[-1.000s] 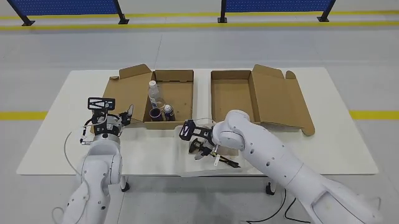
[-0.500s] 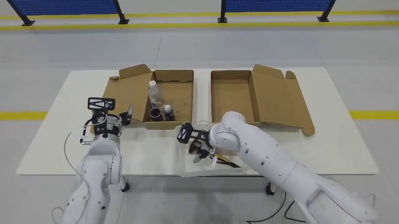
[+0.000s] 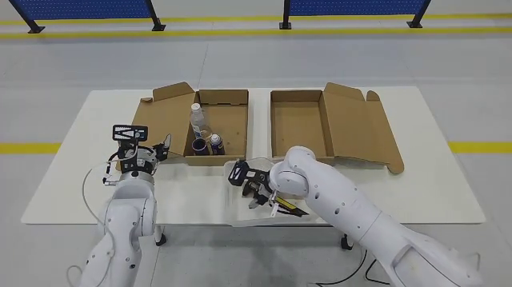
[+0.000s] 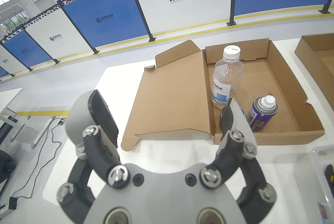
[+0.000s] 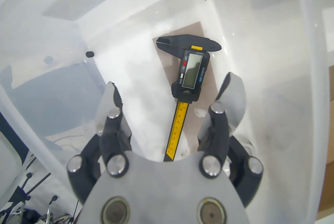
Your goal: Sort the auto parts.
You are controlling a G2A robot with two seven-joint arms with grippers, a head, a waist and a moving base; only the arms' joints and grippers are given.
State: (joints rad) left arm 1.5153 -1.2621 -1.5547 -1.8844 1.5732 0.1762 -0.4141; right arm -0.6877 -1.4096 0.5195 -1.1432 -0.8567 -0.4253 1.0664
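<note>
Plastic bin [image 5: 300, 52], near tabletop [image 3: 72, 183] edge: right gripper [image 5: 172, 82] has just shifted over the caliper [image 5: 191, 71], jaws spread, so a grasp looks next; left gripper [image 4: 164, 102] hangs open.

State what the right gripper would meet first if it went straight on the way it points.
Most likely the black digital caliper with a yellow scale, lying in the translucent white plastic bin ahead of the open right gripper, though depth is unclear.

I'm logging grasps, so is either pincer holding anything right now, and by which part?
Nothing is held. The right pincer is open, straddling the yellow scale of the digital caliper in the clear bin. The left pincer is open and empty.
</note>
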